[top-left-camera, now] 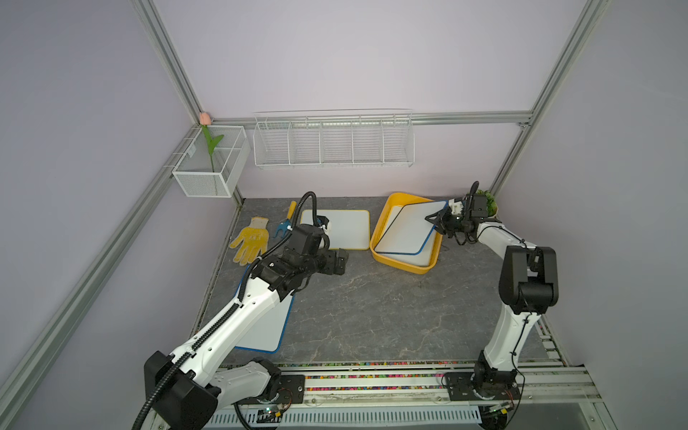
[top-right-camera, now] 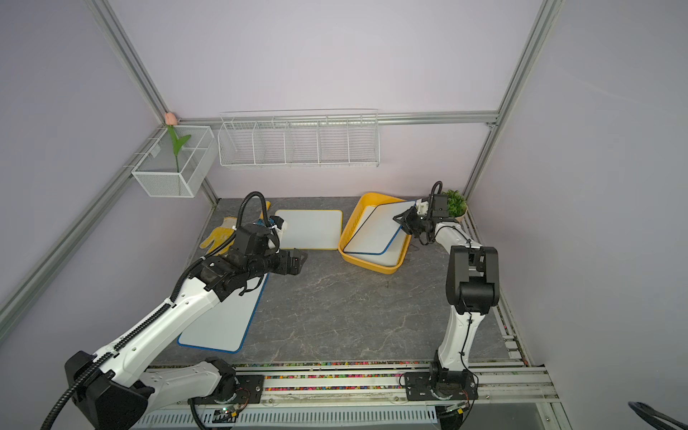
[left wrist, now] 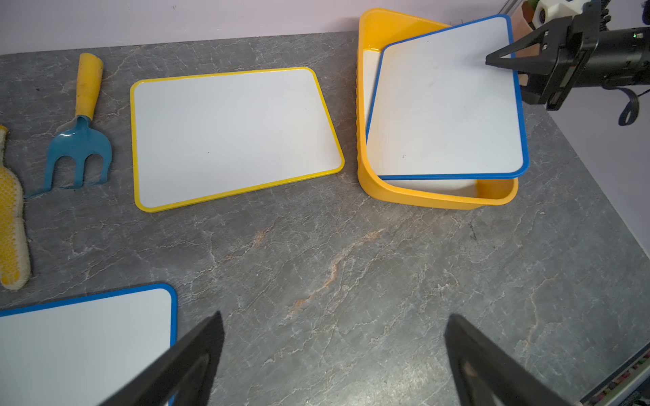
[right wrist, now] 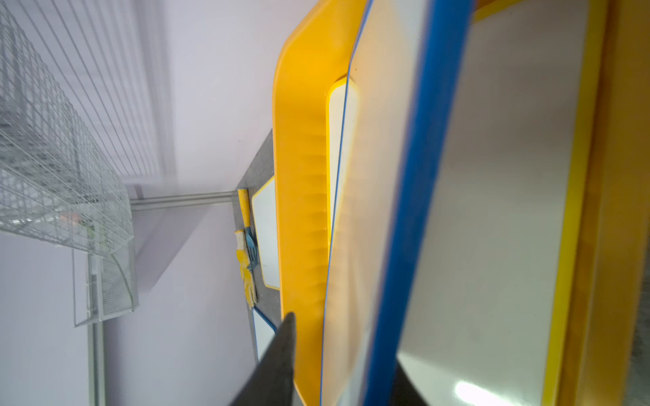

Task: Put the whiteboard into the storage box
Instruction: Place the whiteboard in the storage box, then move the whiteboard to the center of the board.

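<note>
Release step: the whiteboard leans in the storage box, one edge over its rim between the right gripper's parted jaws, which should back out cleanly; the left gripper's jaws gape wide.

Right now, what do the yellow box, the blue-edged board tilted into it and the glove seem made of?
Storage box: probably moulded plastic, smooth, faint sheen, rounded corners. Whiteboard: smooth white face, faintly smudged, blue rim likely plastic. Glove: knitted fabric, yellow dotted coating, perhaps rubbery.
</note>
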Available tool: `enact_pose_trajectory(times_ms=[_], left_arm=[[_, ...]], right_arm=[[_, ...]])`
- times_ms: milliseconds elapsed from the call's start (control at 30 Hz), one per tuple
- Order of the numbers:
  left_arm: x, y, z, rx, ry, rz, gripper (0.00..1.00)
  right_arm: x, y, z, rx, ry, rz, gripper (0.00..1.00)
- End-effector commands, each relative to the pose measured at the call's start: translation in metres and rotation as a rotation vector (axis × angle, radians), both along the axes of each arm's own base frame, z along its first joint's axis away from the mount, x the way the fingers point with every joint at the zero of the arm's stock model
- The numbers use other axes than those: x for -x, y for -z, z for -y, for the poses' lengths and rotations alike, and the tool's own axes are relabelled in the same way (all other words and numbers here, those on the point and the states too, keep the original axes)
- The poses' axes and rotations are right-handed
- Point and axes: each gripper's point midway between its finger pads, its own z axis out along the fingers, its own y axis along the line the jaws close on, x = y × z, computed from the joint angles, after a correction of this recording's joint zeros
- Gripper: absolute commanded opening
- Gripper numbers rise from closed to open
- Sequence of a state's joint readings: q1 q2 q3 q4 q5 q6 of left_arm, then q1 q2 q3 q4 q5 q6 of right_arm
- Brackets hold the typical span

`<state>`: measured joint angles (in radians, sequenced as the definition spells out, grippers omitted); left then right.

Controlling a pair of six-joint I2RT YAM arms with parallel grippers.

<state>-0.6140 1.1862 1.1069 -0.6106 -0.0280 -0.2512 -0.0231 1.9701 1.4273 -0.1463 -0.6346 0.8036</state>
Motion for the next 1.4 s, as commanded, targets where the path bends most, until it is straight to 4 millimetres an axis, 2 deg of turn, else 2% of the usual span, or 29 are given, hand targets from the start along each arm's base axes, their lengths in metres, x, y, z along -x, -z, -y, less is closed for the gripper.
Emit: enact_pose_trajectory(times_ms=[0,167,267,367,467,733,833,967,1067,1133,1267,1367], left_arm=[[0.000,-0.005,-0.007,0.003,-0.024,0.012,0.99],[0.002,-0.007,-0.010,0.003,-0.043,0.011,0.99],[0.002,-0.005,-0.015,-0.007,-0.065,0.002,0.99],[0.001,-0.001,-0.021,-0.026,-0.103,-0.016,0.99],[0.000,0.004,-0.028,-0.042,-0.148,-0.036,0.99],[0.003,0.015,-0.054,-0.093,-0.283,-0.078,0.99],[0.004,0.016,-0.069,-0.113,-0.358,-0.066,0.99],[0.001,0.022,-0.100,-0.152,-0.506,-0.080,0.99],[0.000,0.035,-0.128,-0.176,-0.627,-0.098,0.99],[-0.001,0.048,-0.149,-0.148,-0.706,-0.153,0.99],[-0.006,0.068,-0.194,-0.069,-0.856,-0.220,0.99],[-0.009,0.074,-0.228,-0.075,-0.952,-0.216,0.99]], right_arm=[[-0.002,0.004,-0.003,0.017,-0.011,-0.018,0.51],[-0.003,0.016,-0.003,0.039,-0.016,-0.076,0.74],[-0.002,0.018,0.001,0.113,-0.020,-0.102,0.98],[-0.002,0.018,0.004,0.187,-0.027,-0.125,0.89],[0.001,0.021,0.009,0.259,-0.027,-0.151,0.89],[0.018,0.027,0.038,0.543,0.032,-0.214,0.89],[0.024,0.021,0.053,0.646,0.073,-0.213,0.89],[0.032,-0.007,0.065,0.726,0.148,-0.130,0.89],[0.046,-0.040,0.051,0.727,0.184,0.010,0.89],[0.062,-0.056,0.029,0.711,0.177,0.091,0.89],[0.104,-0.067,-0.049,0.646,0.087,0.224,0.89],[0.142,-0.056,-0.122,0.579,-0.001,0.276,0.89]])
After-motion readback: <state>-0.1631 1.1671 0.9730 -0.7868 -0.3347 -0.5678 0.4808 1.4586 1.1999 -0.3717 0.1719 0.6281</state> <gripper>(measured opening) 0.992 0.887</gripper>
